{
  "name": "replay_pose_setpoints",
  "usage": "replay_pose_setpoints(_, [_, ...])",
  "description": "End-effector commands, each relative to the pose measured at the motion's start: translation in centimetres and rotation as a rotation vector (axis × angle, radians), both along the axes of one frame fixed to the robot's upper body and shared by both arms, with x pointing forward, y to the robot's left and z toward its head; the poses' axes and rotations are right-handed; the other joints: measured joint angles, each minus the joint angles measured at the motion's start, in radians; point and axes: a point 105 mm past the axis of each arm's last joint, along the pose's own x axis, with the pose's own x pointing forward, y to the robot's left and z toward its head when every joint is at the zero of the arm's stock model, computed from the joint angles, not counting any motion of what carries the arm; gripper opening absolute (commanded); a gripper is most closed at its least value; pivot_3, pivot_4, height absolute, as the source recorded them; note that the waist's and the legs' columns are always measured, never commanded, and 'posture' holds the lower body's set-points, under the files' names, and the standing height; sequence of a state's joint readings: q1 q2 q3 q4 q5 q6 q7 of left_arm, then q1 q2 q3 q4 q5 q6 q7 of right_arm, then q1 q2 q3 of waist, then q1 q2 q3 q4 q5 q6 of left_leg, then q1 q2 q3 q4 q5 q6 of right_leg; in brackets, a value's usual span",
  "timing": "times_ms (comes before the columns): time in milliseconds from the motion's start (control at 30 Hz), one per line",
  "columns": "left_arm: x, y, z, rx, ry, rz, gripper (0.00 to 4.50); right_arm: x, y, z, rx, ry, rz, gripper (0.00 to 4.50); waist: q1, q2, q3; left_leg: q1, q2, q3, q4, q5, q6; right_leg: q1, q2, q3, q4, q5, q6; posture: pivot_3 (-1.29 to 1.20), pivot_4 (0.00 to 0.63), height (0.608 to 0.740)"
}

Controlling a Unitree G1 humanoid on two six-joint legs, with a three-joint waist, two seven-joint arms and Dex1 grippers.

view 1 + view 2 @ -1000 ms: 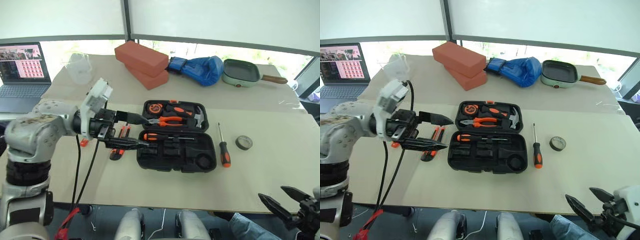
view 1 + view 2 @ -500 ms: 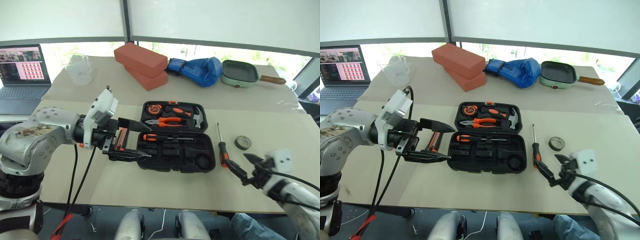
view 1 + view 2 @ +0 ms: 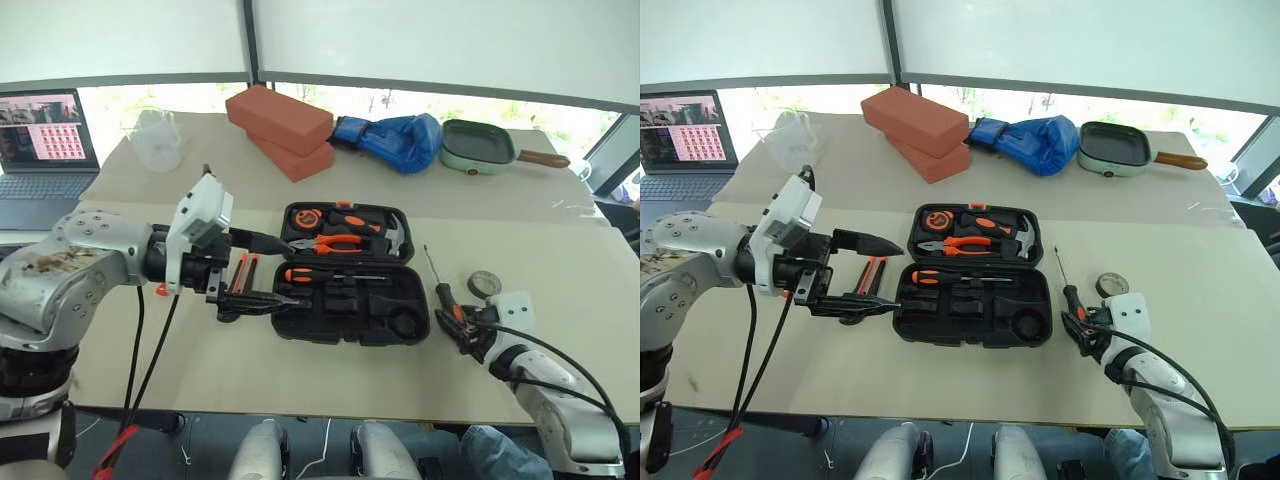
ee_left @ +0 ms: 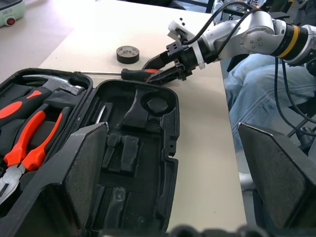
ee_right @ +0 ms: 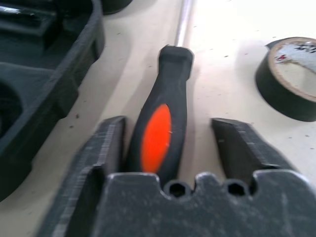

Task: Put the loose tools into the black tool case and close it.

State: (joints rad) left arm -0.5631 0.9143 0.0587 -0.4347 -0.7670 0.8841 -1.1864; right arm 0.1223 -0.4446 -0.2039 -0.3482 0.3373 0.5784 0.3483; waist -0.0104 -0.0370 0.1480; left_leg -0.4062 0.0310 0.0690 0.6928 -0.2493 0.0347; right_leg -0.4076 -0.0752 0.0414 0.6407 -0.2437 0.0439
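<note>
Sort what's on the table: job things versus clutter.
Job: black tool case, open; screwdriver between the right hand fingers; tape roll; utility knife.
Clutter: red bricks, blue glove, green pan, laptop, plastic jug.

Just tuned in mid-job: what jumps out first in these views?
The open black tool case sits mid-table, orange-handled pliers and a hammer in its far half. Right of it, the right gripper straddles the handle of a black-and-orange screwdriver, not yet clamped, a tape roll beside it. The left gripper hovers open at the case's left edge.
</note>
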Motion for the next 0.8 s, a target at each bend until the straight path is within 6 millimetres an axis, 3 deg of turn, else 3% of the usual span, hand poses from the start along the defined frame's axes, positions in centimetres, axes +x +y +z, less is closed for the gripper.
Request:
replay_pose_setpoints(33, [0.2,0.3,0.7,0.010,-0.067,0.022,4.50,0.1,0.3,1.8,0.008,-0.074,0.008,1.36,-0.001,0.000,0.000,0.000,0.000,0.000,0.000,0.000,0.000,0.000,0.000,0.000,0.000,0.000,0.000,0.00,0.150,0.738])
replay_pose_setpoints(67, [0.3,0.4,0.7,0.014,-0.071,0.028,4.50,0.1,0.5,2.8,0.006,-0.113,0.013,1.06,-0.001,0.000,0.000,0.000,0.000,0.000,0.000,0.000,0.000,0.000,0.000,0.000,0.000,0.000,0.000,0.00,0.150,0.738])
replay_pose_setpoints(300, [0.3,1.4,0.6,0.018,-0.078,0.087,4.50,-0.1,0.6,9.7,0.009,-0.295,0.088,1.04,-0.002,0.003,0.002,-0.001,0.000,0.000,0.000,0.000,0.000,-0.002,0.000,0.000,0.000,0.000,0.000,0.00,0.150,0.738])
replay_pose_setpoints(400, [-0.2,1.7,0.4,0.016,-0.069,0.106,4.50,0.3,1.7,12.1,-0.029,-0.323,0.251,1.04,-0.002,0.003,0.003,-0.001,0.000,0.001,-0.001,0.000,0.000,-0.002,0.000,0.000,0.000,0.000,0.000,0.00,0.150,0.738])
replay_pose_setpoints(633, [-1.4,2.8,-0.3,0.039,-0.025,0.142,4.50,0.8,5.7,13.6,-0.168,-0.272,0.772,1.04,-0.004,0.002,0.004,0.000,0.001,0.001,-0.002,0.000,0.000,-0.002,0.000,0.000,-0.001,0.000,-0.001,0.00,0.150,0.738])
replay_pose_setpoints(800, [-2.2,3.4,-0.8,0.073,0.001,0.151,4.50,1.8,7.6,13.1,-0.222,-0.218,1.022,1.04,-0.002,0.002,0.007,-0.001,0.001,0.001,-0.002,0.000,0.000,-0.002,0.000,0.000,-0.001,0.000,-0.001,0.00,0.150,0.738])
